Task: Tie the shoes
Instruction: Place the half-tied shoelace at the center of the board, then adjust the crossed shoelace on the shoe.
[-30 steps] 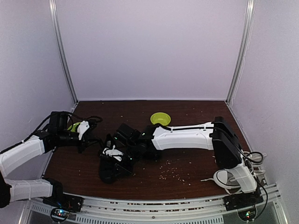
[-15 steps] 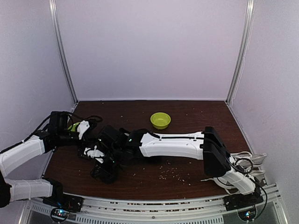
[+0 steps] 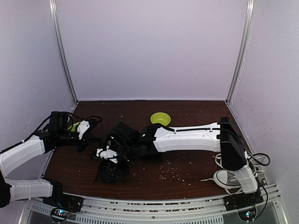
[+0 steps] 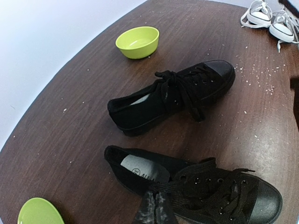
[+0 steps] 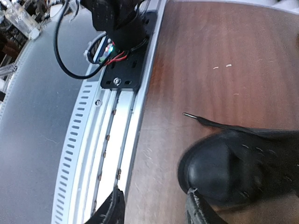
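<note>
Looks about half done. Toward the table's point(image 3: 196, 116) front-left corner, two shoes point(image 3: 112, 172): one shoe point(image 4: 177, 91) seemingly knotted, the other shoe point(image 4: 205, 189) loose-laced. Shows the left gripper point(image 4: 156, 207) pinched shut at its collar, the right gripper point(image 5: 156, 210) open by a toe.

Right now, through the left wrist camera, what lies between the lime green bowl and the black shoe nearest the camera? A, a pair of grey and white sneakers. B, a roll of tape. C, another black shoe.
C: the second black shoe lies between the green bowl and the near black shoe, while the grey-and-white sneakers sit off in the far corner.
</note>
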